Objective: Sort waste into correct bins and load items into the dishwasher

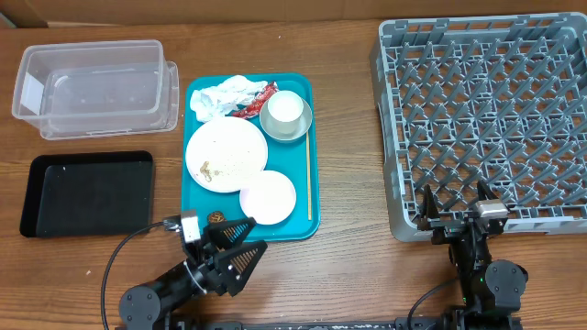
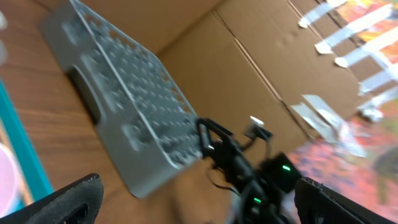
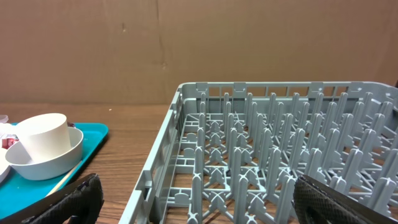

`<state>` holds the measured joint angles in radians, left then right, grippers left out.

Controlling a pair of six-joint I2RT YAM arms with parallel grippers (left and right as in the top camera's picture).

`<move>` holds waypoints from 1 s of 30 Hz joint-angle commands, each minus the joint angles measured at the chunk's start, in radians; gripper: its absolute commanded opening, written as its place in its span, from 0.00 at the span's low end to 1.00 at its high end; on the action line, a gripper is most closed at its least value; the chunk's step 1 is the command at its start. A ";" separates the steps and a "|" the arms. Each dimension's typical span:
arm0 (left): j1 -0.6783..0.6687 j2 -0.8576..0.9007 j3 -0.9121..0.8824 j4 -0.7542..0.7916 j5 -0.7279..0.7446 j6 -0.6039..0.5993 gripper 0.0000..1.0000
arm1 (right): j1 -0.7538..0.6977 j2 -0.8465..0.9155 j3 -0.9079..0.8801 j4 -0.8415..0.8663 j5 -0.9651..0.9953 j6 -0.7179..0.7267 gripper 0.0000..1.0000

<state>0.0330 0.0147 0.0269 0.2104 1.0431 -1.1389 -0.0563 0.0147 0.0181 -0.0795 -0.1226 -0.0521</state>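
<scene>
Napkin (image 1: pixel 220 96), crumpled and white, lies at the far end of the teal tray (image 1: pixel 194 211), touching the red wrapper (image 1: pixel 257 101) beside the bowl (image 1: pixel 298 128). It is judged light, soft and compressible, so a pinch across its raised folds should hold. Left gripper (image 1: pixel 249 240) and right gripper (image 1: pixel 454 192) stand empty near the table's front edge, jaws wide apart. Clear tub (image 1: pixel 27 92) sits left of the tray.

Surface (image 1: pixel 348 275) wood-grain, matt; dish rack (image 1: pixel 486 119) ahead of right tool (image 1: pixel 456 209) grey plastic, dull; teal tray (image 1: pixel 197 215) smooth plastic; bowl (image 1: pixel 298 128) glossy; tub (image 1: pixel 92 87) clear plastic; black tray (image 1: pixel 92 192) satin; napkin (image 1: pixel 220 96) crumpled paper
</scene>
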 commanded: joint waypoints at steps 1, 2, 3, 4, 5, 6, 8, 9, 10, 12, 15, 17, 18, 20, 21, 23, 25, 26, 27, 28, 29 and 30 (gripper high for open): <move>0.000 0.002 0.105 -0.019 0.105 -0.074 1.00 | 0.005 -0.011 -0.010 0.005 0.002 0.003 1.00; 0.000 0.016 0.141 -0.050 0.115 -0.056 1.00 | 0.005 -0.011 -0.010 0.005 0.002 0.003 1.00; 0.000 0.035 0.175 -0.085 0.126 -0.029 1.00 | 0.005 -0.011 -0.010 0.005 0.002 0.003 1.00; 0.000 0.062 0.212 -0.123 0.137 0.006 1.00 | 0.005 -0.011 -0.010 0.006 0.002 0.003 1.00; 0.000 0.097 0.252 -0.170 0.145 0.051 1.00 | 0.005 -0.011 -0.010 0.005 0.002 0.003 1.00; 0.000 0.134 0.286 -0.217 0.145 0.087 1.00 | 0.005 -0.011 -0.010 0.005 0.002 0.003 1.00; 0.000 0.220 0.352 -0.294 0.144 0.183 1.00 | 0.005 -0.011 -0.010 0.006 0.002 0.003 1.00; 0.000 0.275 0.389 -0.330 0.144 0.253 1.00 | 0.005 -0.011 -0.010 0.005 0.002 0.003 1.00; 0.000 0.370 0.447 -0.397 0.122 0.353 1.00 | 0.005 -0.011 -0.010 0.005 0.002 0.003 1.00; -0.001 0.471 0.506 -0.468 0.068 0.443 1.00 | 0.005 -0.011 -0.010 0.005 0.002 0.003 1.00; -0.001 0.596 0.588 -0.581 -0.064 0.579 1.00 | 0.005 -0.011 -0.010 0.006 0.002 0.003 1.00; -0.001 0.678 0.667 -0.696 -0.191 0.653 1.00 | 0.005 -0.011 -0.010 0.005 0.002 0.003 1.00; -0.001 0.712 0.708 -0.750 -0.237 0.681 1.00 | 0.005 -0.011 -0.010 0.006 0.002 0.003 1.00; -0.007 0.771 0.801 -0.857 -0.318 0.731 1.00 | 0.005 -0.011 -0.010 0.006 0.002 0.003 1.00; -0.014 0.796 0.853 -0.914 -0.366 0.753 1.00 | 0.005 -0.011 -0.010 0.005 0.002 0.003 1.00; -0.045 0.847 0.984 -1.053 -0.506 0.783 1.00 | 0.005 -0.011 -0.010 0.005 0.002 0.003 1.00; -0.081 0.877 1.079 -1.151 -0.628 0.796 1.00 | 0.005 -0.011 -0.010 0.006 0.002 0.003 1.00; -0.108 0.893 1.137 -1.215 -0.719 0.795 1.00 | 0.005 -0.011 -0.010 0.006 0.002 0.003 1.00; -0.129 0.905 1.177 -1.259 -0.782 0.795 1.00 | 0.005 -0.011 -0.010 0.006 0.002 0.003 1.00; -0.154 0.917 1.218 -1.303 -0.848 0.795 1.00 | 0.005 -0.011 -0.010 0.005 0.002 0.003 1.00; -0.172 0.924 1.241 -1.322 -0.883 0.795 1.00 | 0.005 -0.011 -0.010 0.005 0.002 0.003 1.00; -0.184 0.927 1.250 -1.321 -0.895 0.795 1.00 | 0.005 -0.011 -0.010 0.005 0.002 0.003 1.00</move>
<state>-0.1085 0.9253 1.2072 -1.0885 0.3927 -0.3965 -0.0563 0.0128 0.0181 -0.0792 -0.1234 -0.0525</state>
